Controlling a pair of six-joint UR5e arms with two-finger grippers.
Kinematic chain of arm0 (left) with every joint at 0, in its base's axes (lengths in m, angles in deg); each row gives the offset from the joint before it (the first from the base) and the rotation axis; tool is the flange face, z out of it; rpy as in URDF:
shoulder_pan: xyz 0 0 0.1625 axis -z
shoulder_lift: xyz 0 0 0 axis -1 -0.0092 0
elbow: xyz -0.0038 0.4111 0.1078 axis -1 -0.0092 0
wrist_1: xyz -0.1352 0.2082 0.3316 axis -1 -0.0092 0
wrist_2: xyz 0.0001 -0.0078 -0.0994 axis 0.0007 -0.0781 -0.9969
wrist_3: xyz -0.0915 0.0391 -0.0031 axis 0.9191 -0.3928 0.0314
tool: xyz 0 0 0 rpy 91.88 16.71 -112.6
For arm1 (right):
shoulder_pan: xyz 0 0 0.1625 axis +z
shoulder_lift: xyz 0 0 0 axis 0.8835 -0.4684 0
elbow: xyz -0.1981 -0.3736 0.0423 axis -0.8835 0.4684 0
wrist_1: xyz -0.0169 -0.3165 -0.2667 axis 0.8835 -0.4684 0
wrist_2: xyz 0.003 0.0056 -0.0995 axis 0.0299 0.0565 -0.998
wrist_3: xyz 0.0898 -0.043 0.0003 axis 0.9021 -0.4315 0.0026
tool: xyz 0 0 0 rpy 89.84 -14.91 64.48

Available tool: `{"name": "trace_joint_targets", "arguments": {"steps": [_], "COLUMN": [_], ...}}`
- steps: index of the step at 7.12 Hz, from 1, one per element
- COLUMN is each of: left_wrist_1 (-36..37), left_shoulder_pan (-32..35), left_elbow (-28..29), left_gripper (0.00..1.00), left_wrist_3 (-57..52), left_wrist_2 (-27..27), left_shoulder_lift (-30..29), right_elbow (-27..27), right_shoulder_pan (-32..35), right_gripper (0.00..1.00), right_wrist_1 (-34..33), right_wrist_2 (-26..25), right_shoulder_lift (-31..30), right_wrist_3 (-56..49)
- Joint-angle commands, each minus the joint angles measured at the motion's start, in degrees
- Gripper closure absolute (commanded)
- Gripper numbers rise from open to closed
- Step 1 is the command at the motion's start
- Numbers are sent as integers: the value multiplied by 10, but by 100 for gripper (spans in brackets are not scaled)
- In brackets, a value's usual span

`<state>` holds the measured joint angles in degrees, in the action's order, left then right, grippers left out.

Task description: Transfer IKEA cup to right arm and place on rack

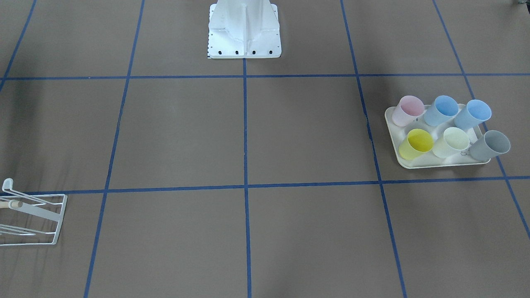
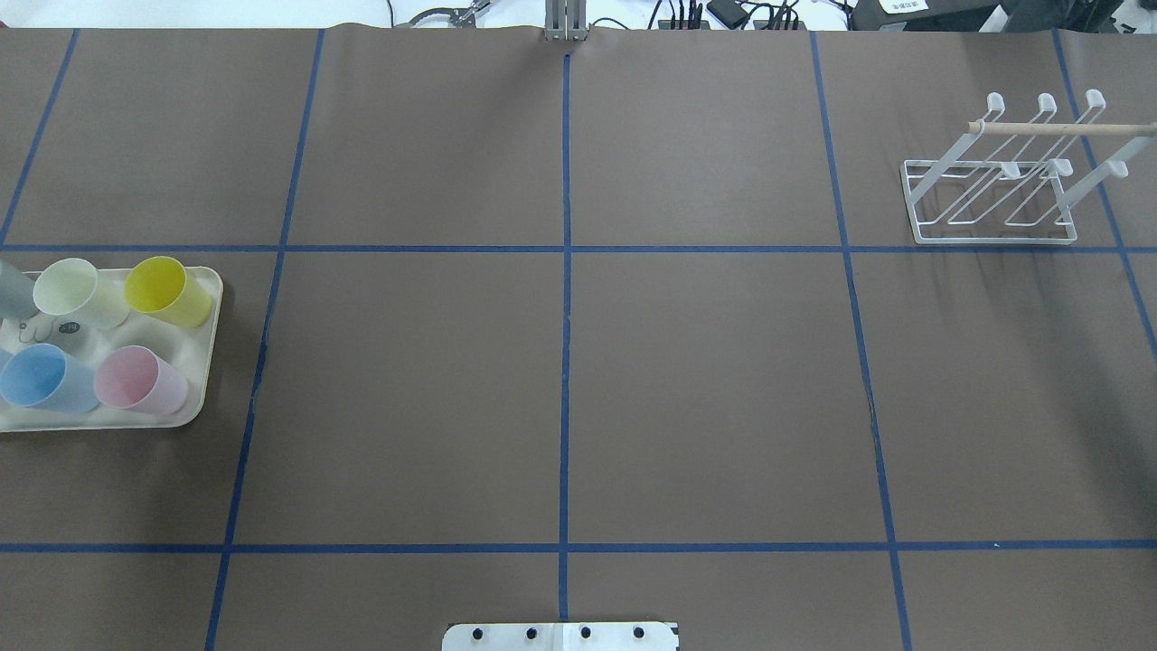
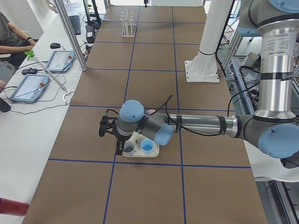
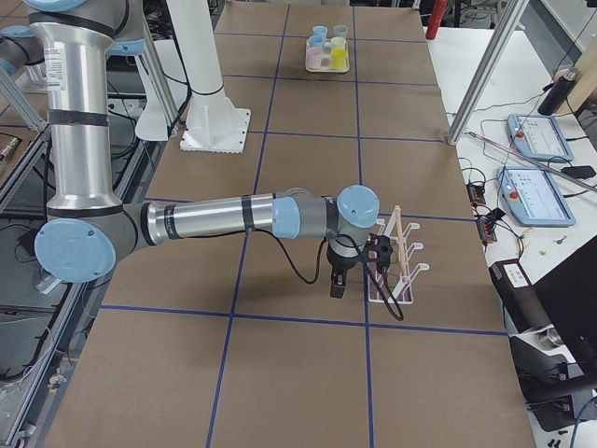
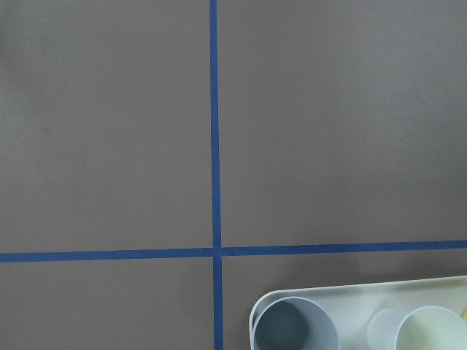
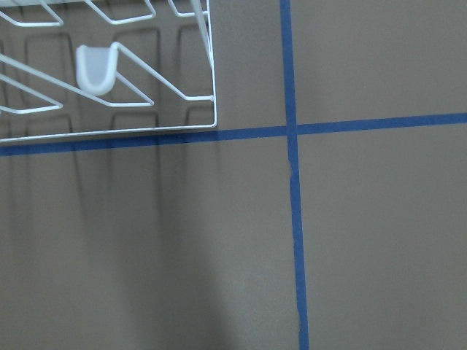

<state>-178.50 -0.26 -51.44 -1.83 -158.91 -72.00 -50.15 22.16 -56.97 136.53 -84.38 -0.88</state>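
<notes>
Several pastel IKEA cups stand on a cream tray (image 1: pixel 447 165): pink (image 1: pixel 408 110), two blue, yellow (image 1: pixel 416 143), pale green and grey (image 1: pixel 490 145). The tray also shows in the overhead view (image 2: pixel 211 348). The white wire rack (image 2: pixel 994 203) with a wooden peg stands empty at the far right. My left gripper (image 3: pixel 119 148) hangs above the tray's outer edge; its wrist view shows the grey cup (image 5: pixel 295 328) below. My right gripper (image 4: pixel 338 285) hangs beside the rack (image 4: pixel 396 261). Both grippers are open.
The brown table has blue tape grid lines. The robot's white base (image 1: pixel 244 37) stands at the near middle. An operator (image 3: pixel 11 39) and tablets (image 3: pixel 30 86) are on a side bench in the exterior left view.
</notes>
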Motion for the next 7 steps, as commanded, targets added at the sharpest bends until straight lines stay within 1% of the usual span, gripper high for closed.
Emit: {"name": "trace_joint_targets", "arguments": {"steps": [1, 2, 4, 6, 7], "left_wrist_1": [-1, -2, -7, -13, -15], "left_shoulder_pan": [3, 3, 3, 2, 0], "left_elbow": [-24, -12, -25, -31, -28], "left_gripper": [0, 0, 0, 0, 0], "left_wrist_3": [0, 0, 7, 8, 6], "left_wrist_2": [-1, 8, 11, -10, -37], "left_shoulder_lift": [11, 12, 24, 21, 21], "right_elbow": [0, 0, 0, -1, -4], "right_shoulder_pan": [0, -2, -6, -16, -25], "right_gripper": [0, 0, 0, 0, 0], "right_wrist_1": [0, 0, 0, 1, 1], "right_wrist_2": [0, 1, 1, 3, 5], "right_shoulder_lift": [0, 0, 2, 5, 9], "right_wrist_3": [0, 1, 3, 5, 7]}}
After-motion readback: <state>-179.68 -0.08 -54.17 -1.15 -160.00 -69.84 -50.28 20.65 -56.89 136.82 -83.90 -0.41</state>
